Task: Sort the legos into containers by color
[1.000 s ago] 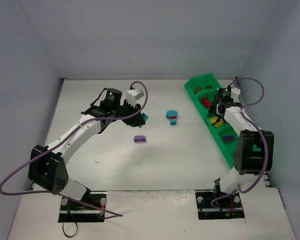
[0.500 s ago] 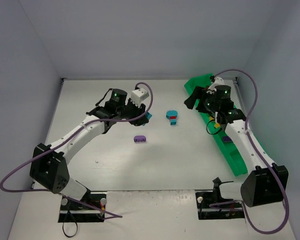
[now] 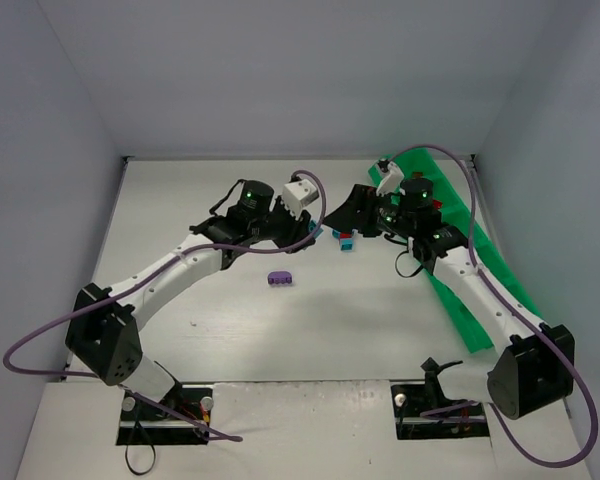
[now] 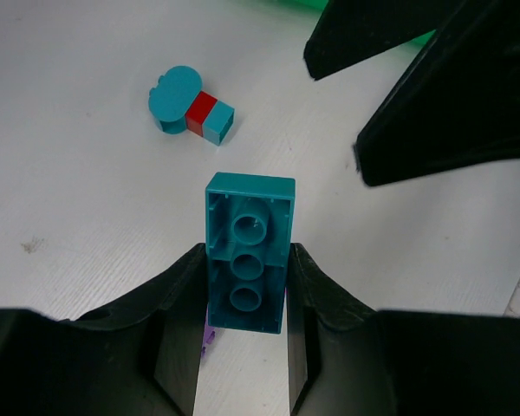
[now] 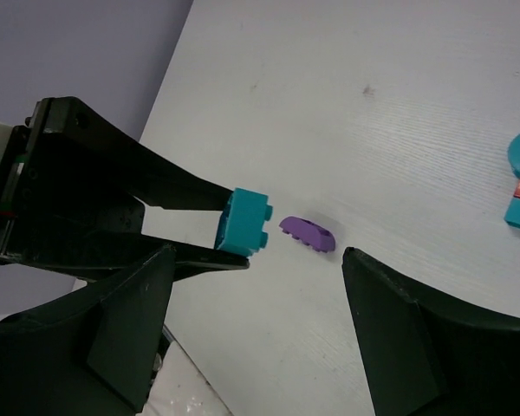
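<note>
Legos were mid-sort: a teal brick (image 4: 247, 260), glossy hard plastic with hollow tubes underneath, hung above the table (image 3: 230, 330) in the left gripper (image 4: 247, 282), jaws clamped on its long sides; the right gripper (image 5: 258, 256) faced it, jaws spread wide and empty; a handover seemed in hand, calling for the right jaws to close on the free end; a ridged purple piece (image 3: 279, 278) and a teal-and-red cluster (image 4: 191, 113) lay apart from the green tray (image 3: 480, 270).
</note>
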You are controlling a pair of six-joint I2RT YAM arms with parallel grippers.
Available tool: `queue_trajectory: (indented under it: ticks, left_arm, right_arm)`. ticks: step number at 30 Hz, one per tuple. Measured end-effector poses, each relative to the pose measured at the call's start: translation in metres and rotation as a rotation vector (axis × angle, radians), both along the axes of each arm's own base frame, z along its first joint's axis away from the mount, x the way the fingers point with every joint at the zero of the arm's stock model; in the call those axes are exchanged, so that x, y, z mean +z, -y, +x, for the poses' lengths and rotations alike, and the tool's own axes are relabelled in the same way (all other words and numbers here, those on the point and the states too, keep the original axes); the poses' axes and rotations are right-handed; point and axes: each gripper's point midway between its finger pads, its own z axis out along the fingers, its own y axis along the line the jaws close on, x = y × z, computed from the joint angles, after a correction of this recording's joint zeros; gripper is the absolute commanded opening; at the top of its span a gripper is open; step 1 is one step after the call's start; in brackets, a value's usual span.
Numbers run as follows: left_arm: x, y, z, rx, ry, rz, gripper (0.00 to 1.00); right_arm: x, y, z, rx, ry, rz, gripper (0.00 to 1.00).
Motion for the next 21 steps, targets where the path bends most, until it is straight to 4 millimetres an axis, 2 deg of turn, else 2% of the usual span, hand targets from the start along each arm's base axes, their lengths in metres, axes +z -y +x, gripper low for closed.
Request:
queue_trajectory:
  ticks: [5, 12, 21]
  left_arm:
    - [0.003, 0.009, -0.005, -0.021, 0.020, -0.004, 0.08]
    - [0.005, 0.016, -0.009, -0.035, 0.031, -0.010, 0.08]
    - [0.010, 0.018, -0.007, -0.038, 0.053, -0.023, 0.09]
  right_arm:
    - [0.002, -0.015, -0.005, 0.048, 0.007, 0.021, 0.73]
    - [-0.012, -0.023, -0.005, 0.061, -0.033, 0.014, 0.68]
    - [-0.023, -0.027, -0.008, 0.073, -0.060, 0.006, 0.44]
